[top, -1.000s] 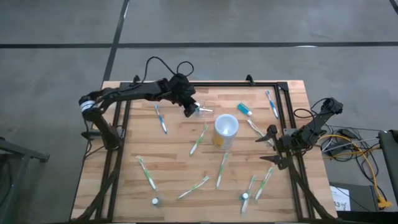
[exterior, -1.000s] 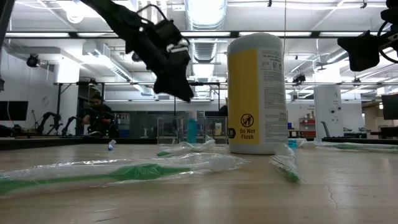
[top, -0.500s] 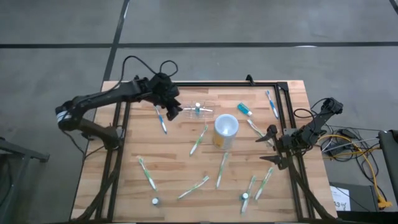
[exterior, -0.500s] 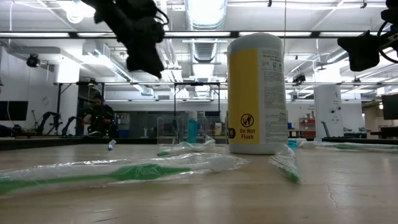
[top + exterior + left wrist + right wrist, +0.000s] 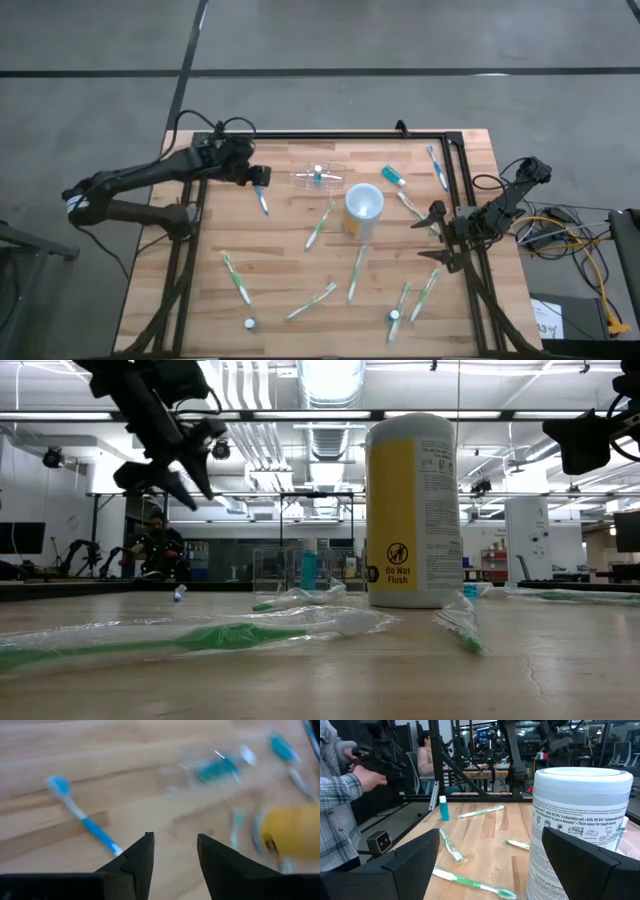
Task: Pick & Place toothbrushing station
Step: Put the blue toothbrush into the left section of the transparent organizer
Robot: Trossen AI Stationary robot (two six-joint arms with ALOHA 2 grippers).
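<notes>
From the high view, the toothbrushing station [image 5: 318,178] sits on the wooden surface [image 5: 280,260] near the far edge, just beside the yellow cup [image 5: 362,207]. The left gripper [image 5: 256,177] is off to its left, jaws apart and holding nothing, a blue toothbrush [image 5: 261,199] right under it. The right gripper [image 5: 436,238] waits well apart at the right edge, jaws spread wide, so the left arm is clearly nearer.

Low view: left gripper hangs up high, station low behind the wrapped brushes.

Left wrist view is smeary, but the station [image 5: 210,770] looks to lie ahead of the jaws, something teal in it.
</notes>
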